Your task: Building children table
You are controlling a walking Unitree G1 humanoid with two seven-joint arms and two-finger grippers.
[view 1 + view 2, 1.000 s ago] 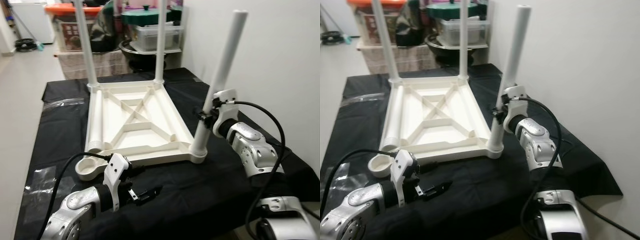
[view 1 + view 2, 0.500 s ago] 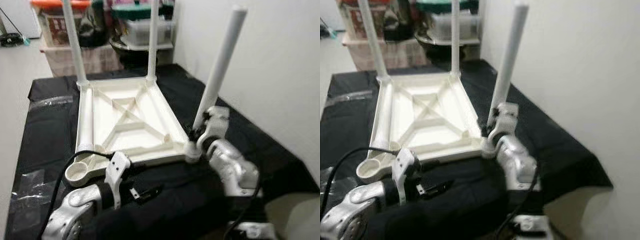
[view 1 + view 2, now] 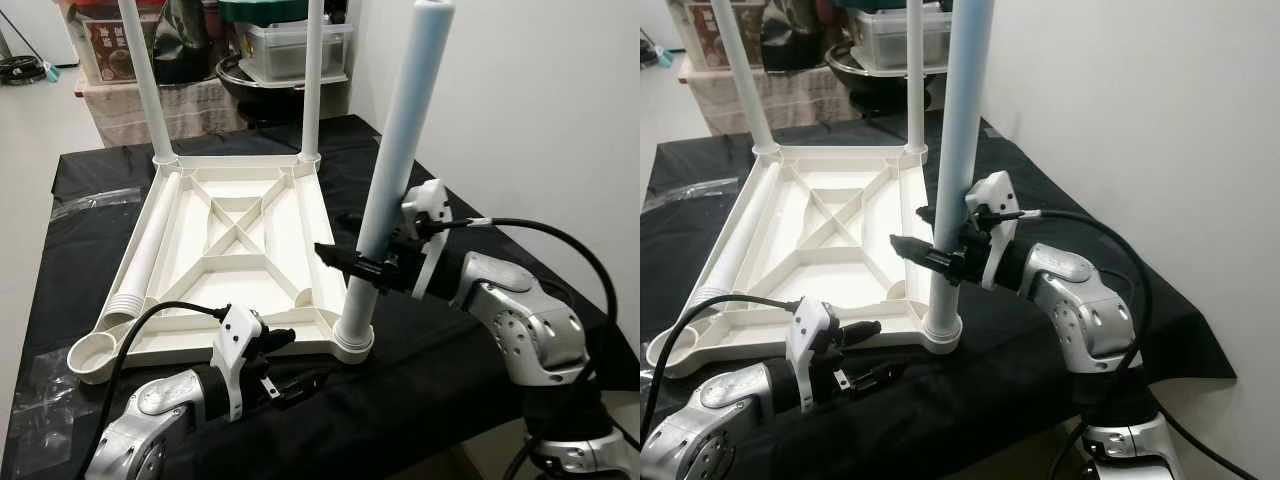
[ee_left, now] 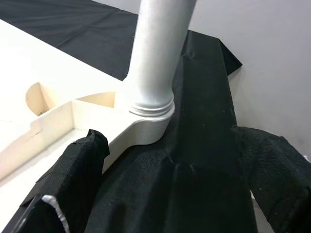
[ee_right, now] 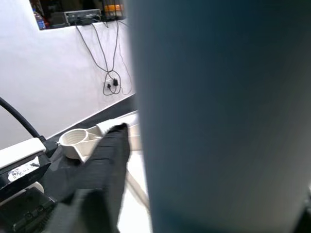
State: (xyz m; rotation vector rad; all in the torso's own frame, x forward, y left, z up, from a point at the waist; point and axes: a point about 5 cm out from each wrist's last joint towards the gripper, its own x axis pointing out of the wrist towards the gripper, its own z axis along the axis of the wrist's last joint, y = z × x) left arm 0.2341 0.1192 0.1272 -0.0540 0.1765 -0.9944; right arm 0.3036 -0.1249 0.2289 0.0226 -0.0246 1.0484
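Right gripper [image 3: 352,264] clasped the near-right leg [image 3: 392,170] at centre frame, seated in the upturned tabletop [image 3: 230,250]; left gripper [image 3: 290,385], fingers parted, waited lower left. Keeping the leg plumb while twisting looked essential.

Two far table legs [image 3: 145,85] cut off at top, near leg [image 5: 218,116] a blur

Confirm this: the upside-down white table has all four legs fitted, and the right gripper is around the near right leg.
Not quite. Three legs are fitted; the near left socket stands empty, as the left eye view shows. The rest holds: the table lies upside down and the right gripper is around the near right leg.
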